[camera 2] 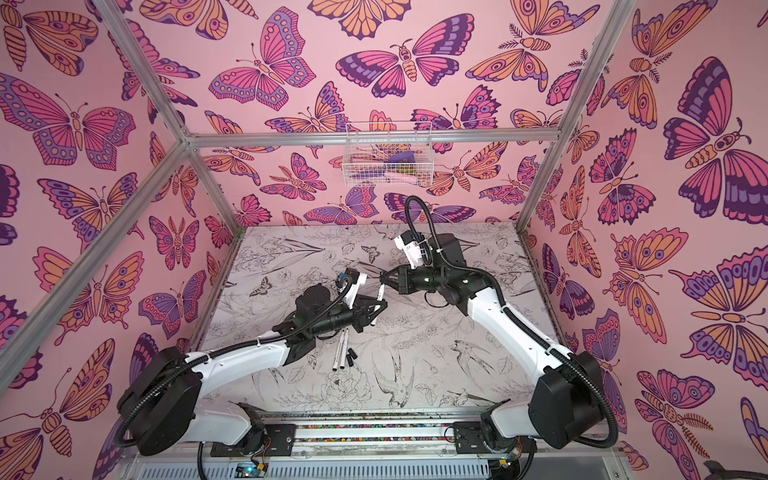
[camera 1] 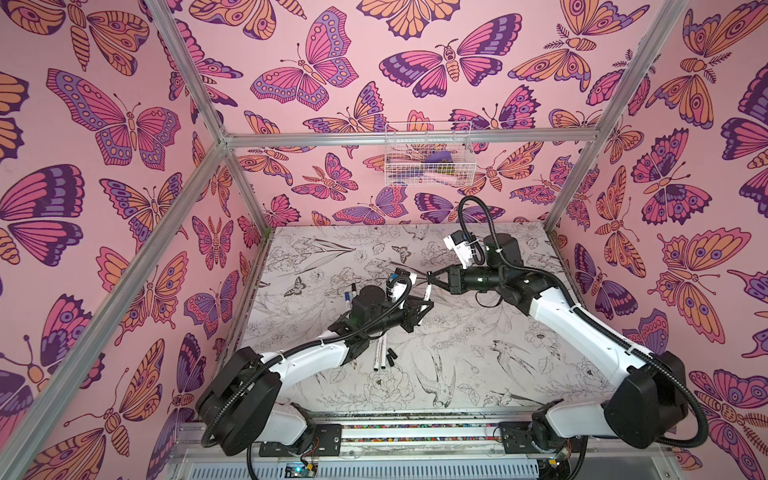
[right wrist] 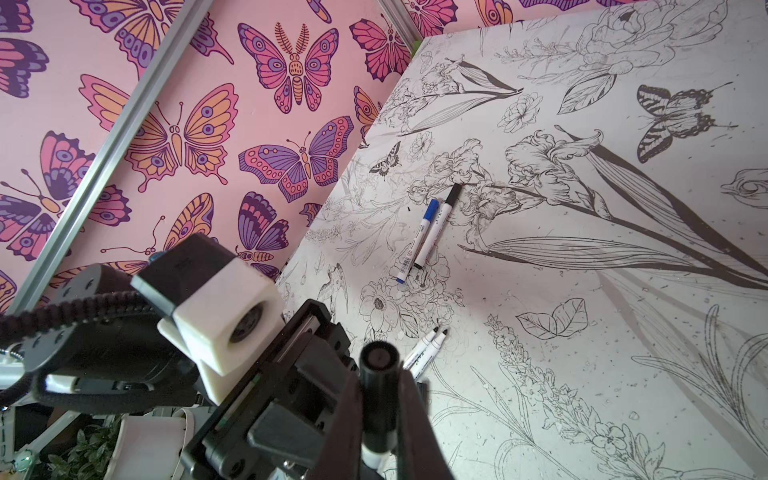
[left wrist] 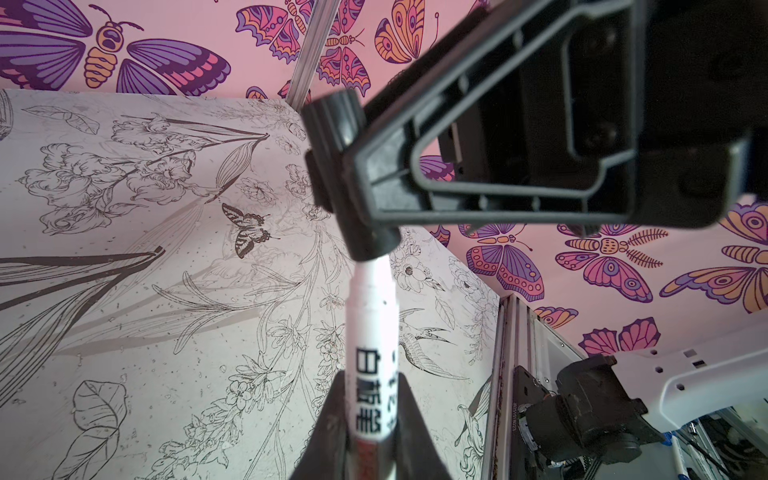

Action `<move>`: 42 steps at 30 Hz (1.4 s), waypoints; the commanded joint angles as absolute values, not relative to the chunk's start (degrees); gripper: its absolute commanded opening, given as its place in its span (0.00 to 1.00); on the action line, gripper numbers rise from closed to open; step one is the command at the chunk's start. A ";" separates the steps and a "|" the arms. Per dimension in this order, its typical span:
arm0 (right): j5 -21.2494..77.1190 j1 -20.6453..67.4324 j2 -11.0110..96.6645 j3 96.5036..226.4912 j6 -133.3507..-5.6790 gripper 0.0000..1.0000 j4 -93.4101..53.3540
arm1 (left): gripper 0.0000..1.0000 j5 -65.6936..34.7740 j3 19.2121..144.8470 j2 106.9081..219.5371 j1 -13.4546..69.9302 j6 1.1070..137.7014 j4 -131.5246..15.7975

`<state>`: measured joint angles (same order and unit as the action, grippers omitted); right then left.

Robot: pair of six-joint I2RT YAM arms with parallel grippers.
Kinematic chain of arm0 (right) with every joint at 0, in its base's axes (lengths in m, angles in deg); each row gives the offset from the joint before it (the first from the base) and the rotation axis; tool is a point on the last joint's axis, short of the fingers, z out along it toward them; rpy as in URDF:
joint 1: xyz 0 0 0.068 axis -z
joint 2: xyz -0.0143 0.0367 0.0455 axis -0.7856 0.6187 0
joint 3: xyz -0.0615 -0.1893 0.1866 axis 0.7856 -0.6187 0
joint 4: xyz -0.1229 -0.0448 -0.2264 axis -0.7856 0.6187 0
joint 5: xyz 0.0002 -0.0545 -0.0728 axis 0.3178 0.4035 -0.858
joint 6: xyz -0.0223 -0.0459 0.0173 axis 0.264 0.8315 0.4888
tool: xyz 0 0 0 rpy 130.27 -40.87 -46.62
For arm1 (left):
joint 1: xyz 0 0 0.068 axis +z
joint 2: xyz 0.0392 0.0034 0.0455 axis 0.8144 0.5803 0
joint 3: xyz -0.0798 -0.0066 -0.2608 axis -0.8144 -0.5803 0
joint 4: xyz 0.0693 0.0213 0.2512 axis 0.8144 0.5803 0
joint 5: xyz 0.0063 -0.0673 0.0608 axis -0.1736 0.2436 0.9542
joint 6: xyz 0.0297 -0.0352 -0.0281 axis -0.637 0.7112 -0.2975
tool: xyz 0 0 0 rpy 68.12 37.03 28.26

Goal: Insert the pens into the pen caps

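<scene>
The left gripper (left wrist: 370, 386) is closed on the printed barrel of a white marker pen (left wrist: 374, 316), its fingers (left wrist: 332, 415) pressed against either side of the barrel; the right gripper (right wrist: 379, 382) is clamped shut around a black cap (right wrist: 379, 359), which the right wrist view shows end-on between the two dark jaws. In the left wrist view the cap sits over the writing end of the pen, with cap and barrel in one line; how deeply the tip is seated inside cannot be made out. In both top views the two grippers meet above the middle of the floral-printed table (camera 1: 478, 361), the pen held tilted and clear of the surface.

The other pens lie on the table; a blue-capped pen (right wrist: 415, 241) and a black-capped pen (right wrist: 436, 226) rest side by side, touching along their length, toward the left wall; two uncapped pens (camera 1: 380, 353) lie parallel and close together partly under the left arm, nearer the front edge; loose black caps (camera 1: 390, 357) lie just beside them. A white wire basket (camera 1: 428, 153) hangs on the back wall, its contents too blurred to name.
</scene>
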<state>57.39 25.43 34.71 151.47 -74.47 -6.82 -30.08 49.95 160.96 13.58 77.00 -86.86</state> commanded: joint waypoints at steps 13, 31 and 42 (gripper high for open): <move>62.44 25.10 30.72 149.88 -76.47 0.00 -8.72 | 0.00 -28.66 53.90 165.69 17.46 86.95 -106.47; 68.86 24.44 29.01 153.78 -68.04 0.02 -1.78 | 0.00 -14.00 62.94 163.75 15.87 63.99 -97.13; 66.17 23.74 29.74 155.95 -65.51 0.12 0.80 | 0.00 -8.90 59.80 163.52 13.01 59.96 -103.22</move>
